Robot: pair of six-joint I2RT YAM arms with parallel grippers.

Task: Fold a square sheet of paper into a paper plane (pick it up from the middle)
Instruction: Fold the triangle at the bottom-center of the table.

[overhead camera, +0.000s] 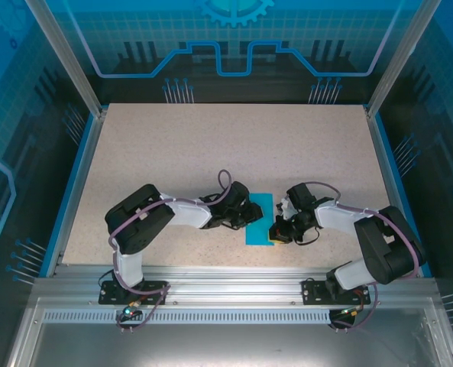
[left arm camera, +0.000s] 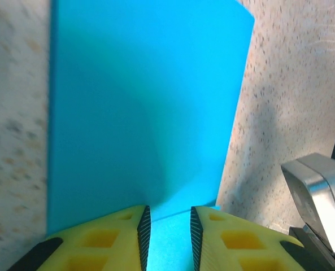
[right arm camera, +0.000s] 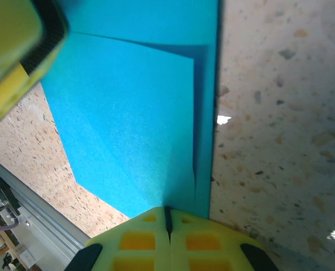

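Top view, left side first: the left gripper (overhead camera: 245, 216) sits low over the speckled table (overhead camera: 211, 145), at the left edge of the teal sheet of paper (overhead camera: 261, 208). The sheet lies near the table's middle, toward the near edge, between the two grippers. On the left wrist camera the yellow fingers (left arm camera: 99, 243) stand a little apart, with the folded flap's edge showing in the gap (not pinched, as far as I can see). The sheet is partly folded, one layer lying over another. The right gripper (overhead camera: 278, 229) is at the sheet's near right corner. On its wrist camera the fingertips are pressed together with the upper flap's edge running into their seam, so I read it as pinching the paper.
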